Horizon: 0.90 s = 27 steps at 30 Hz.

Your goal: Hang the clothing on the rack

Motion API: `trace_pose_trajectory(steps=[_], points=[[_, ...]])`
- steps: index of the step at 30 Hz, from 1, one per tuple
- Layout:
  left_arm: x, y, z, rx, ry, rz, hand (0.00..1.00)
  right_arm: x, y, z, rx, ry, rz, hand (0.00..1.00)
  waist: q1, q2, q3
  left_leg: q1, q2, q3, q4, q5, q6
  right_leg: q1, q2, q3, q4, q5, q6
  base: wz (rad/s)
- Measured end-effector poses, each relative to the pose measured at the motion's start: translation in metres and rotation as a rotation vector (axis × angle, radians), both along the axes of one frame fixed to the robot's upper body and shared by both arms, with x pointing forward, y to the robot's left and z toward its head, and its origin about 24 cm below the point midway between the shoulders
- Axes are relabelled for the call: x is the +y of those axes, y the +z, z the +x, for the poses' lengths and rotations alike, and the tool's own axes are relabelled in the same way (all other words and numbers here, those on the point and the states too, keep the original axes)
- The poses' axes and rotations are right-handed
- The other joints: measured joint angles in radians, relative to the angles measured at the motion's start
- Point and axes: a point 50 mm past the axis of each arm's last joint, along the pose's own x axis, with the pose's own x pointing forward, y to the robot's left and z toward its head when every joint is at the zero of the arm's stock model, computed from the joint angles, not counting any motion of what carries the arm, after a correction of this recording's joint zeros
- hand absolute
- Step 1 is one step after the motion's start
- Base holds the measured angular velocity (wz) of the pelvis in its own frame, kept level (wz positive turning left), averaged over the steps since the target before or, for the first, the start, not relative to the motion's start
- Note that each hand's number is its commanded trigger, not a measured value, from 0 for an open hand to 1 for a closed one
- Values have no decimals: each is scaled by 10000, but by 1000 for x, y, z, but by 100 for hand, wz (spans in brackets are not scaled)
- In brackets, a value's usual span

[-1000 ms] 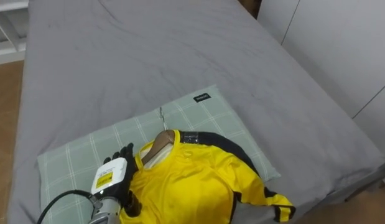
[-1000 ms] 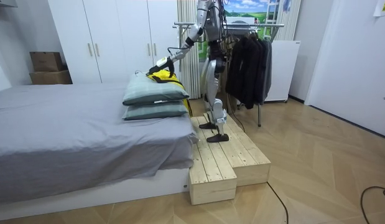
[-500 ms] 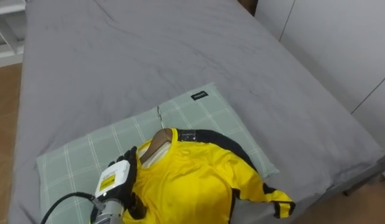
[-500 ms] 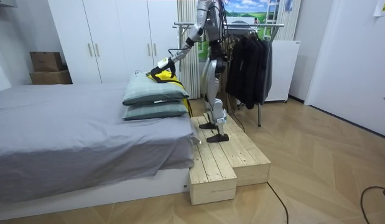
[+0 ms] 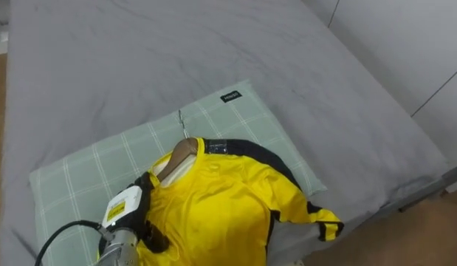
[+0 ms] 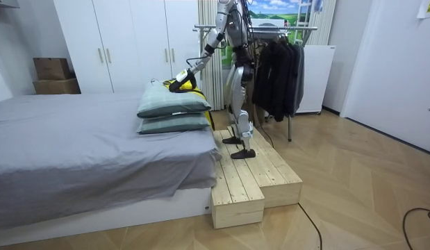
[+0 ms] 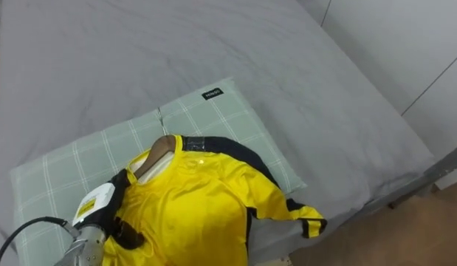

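Note:
A yellow shirt (image 5: 213, 207) with black trim lies on a wooden hanger (image 5: 180, 155) on top of a green checked pillow (image 5: 88, 166). The hanger's metal hook (image 5: 182, 124) points toward the far side of the bed. My left hand (image 5: 128, 210) comes in from the lower left and rests open on the shirt's left shoulder, fingers at the collar and thumb pressed on the yellow cloth. In the room view I stand on a wooden platform (image 6: 249, 177) beside the bed, with my left arm stretched out to the shirt (image 6: 180, 84).
The grey bed (image 5: 139, 59) stretches away beyond the pillow; its edge and the floor (image 5: 405, 236) lie to the right. Behind me in the room view stands a clothes rack (image 6: 284, 29) with dark garments (image 6: 277, 69). White wardrobes (image 6: 124, 42) line the wall.
My left hand has slid further onto the shirt's shoulder and is still open. The whole eye view has shifted a little.

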Motion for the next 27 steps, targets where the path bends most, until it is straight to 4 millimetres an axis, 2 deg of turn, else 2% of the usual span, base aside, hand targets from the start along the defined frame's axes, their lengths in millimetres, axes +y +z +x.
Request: trace_pose_trajectory(steps=[4,6,8,12,16,27], points=[[-1,5,5,-198,136,-214,0,0,2,7,-146,42,-27,0,-9,108,82,-282,-6,-5,129,0,0,-281,-45,-41,161,12,-20,3],[0,9,10,-310,188,-232,0,0,3,10,-235,-83,45,0,-11,129,98,-463,-21,5,199,3,3,-491,-70,-5,270,12,-20,0],[1,14,14,-357,212,-137,0,0,3,9,-246,-174,66,0,-44,103,115,-552,-53,10,226,49,19,-608,-126,-9,388,11,-20,0],[13,25,22,-697,461,-116,0,-1,3,10,-238,-173,71,0,-68,-83,217,-883,-87,175,414,77,48,-1046,-192,129,656,-17,-52,-6],[15,38,32,-1087,436,-32,0,-3,3,6,-55,-310,146,0,-71,-103,211,-1455,-57,170,781,112,83,-1476,-181,119,700,102,-102,3],[20,45,35,-1513,679,153,0,0,3,9,-154,-780,551,0,-269,-103,213,-1936,-70,155,902,259,109,-1855,-202,119,702,265,-131,0]])
